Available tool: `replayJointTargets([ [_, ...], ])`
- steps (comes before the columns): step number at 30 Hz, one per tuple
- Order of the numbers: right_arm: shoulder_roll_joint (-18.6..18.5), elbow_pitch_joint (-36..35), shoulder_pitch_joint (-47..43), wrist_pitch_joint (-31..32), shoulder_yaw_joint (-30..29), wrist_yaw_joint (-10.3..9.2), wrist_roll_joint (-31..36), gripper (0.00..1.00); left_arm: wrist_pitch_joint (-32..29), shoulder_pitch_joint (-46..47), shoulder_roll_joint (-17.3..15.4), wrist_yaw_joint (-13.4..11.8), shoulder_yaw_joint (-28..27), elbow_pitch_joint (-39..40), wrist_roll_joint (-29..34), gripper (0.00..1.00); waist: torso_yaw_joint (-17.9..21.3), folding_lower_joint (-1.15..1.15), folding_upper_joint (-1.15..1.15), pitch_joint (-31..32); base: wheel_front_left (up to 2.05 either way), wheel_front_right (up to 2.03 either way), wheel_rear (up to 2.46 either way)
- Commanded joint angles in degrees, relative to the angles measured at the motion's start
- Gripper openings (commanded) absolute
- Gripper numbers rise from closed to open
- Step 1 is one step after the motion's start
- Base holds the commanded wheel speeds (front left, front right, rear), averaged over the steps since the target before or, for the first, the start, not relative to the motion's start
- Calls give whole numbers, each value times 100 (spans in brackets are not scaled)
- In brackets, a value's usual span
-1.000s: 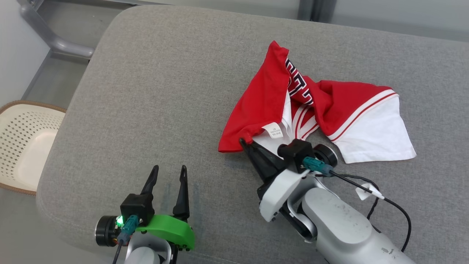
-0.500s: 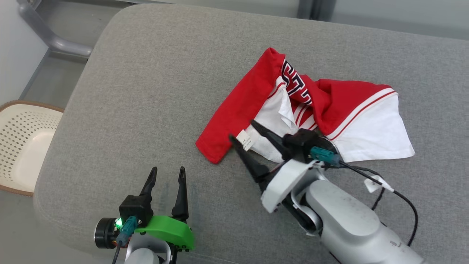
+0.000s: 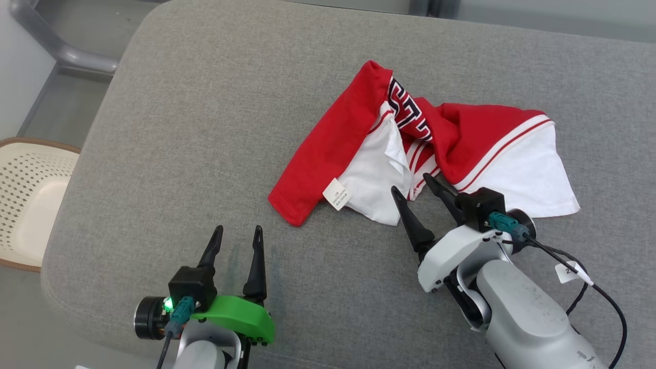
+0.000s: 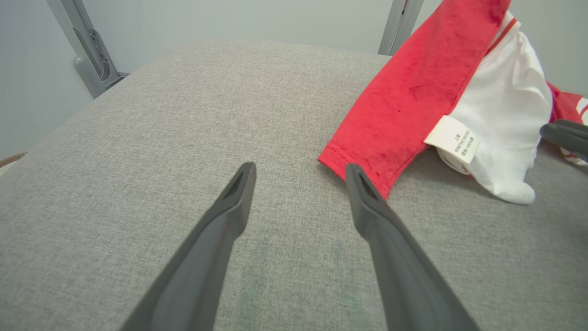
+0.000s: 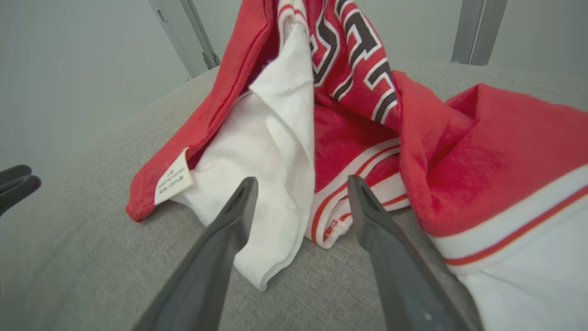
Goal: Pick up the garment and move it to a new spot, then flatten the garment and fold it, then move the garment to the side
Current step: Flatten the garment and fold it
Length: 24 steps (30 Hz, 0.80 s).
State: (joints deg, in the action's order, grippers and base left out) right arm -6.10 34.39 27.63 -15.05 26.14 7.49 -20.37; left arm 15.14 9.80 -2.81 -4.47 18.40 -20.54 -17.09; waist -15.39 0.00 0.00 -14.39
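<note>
While the left gripper point(image 3: 238, 229) and right gripper point(image 3: 410, 182) are held wide and empty, the garment point(image 3: 476, 133) is best flattened by its near corners being pulled apart.

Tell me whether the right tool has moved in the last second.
Yes. The right tool shifted rightward, away from the parked left tool, releasing the garment.

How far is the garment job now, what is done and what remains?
Done: the right tool has let go of the garment, which lies crumpled on the grey cushion, so the first move looks finished. In hand: nothing; both tools are open, the left tool apart from the cloth. Left: flattening, folding, moving it aside.
</note>
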Motion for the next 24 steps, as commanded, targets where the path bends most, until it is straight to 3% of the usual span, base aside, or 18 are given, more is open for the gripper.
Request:
replayJointTargets([
  [1,13,57,35,-16,-71,-1,72,100,-3,68,-18,12,-3,5,-19,100,-86,0,0,-37,0,0,0],
  [7,98,432,193,-16,-198,-1,252,100,-3,44,-18,5,16,-3,-32,100,-251,0,0,-73,0,0,0],
  [8,116,479,235,-16,-191,-1,267,84,-3,35,-18,2,10,-8,-26,100,-265,0,0,-76,0,0,0],
  [9,127,510,264,-16,-190,0,278,42,-4,30,-18,1,5,-9,-22,100,-272,0,0,-83,0,0,0],
  [10,138,531,299,-16,-195,0,282,8,-4,29,-18,-4,-1,-7,-17,100,-275,0,0,-94,0,0,0],
  [11,141,545,322,-16,-197,-1,291,8,-4,26,-18,-10,-6,-5,-12,100,-270,0,0,-97,0,0,0],
  [12,119,523,359,-16,-242,-1,331,0,-4,16,-18,-18,-21,-5,-2,100,-254,0,0,-95,0,0,0],
  [17,-195,456,447,-16,-629,-1,714,0,-4,-50,-17,16,-67,-30,66,100,-53,0,0,17,0,0,0],
  [24,-1038,-424,690,-16,-1459,-3,1860,0,-4,-121,-20,82,-128,-106,183,100,514,0,0,320,0,0,0],
])
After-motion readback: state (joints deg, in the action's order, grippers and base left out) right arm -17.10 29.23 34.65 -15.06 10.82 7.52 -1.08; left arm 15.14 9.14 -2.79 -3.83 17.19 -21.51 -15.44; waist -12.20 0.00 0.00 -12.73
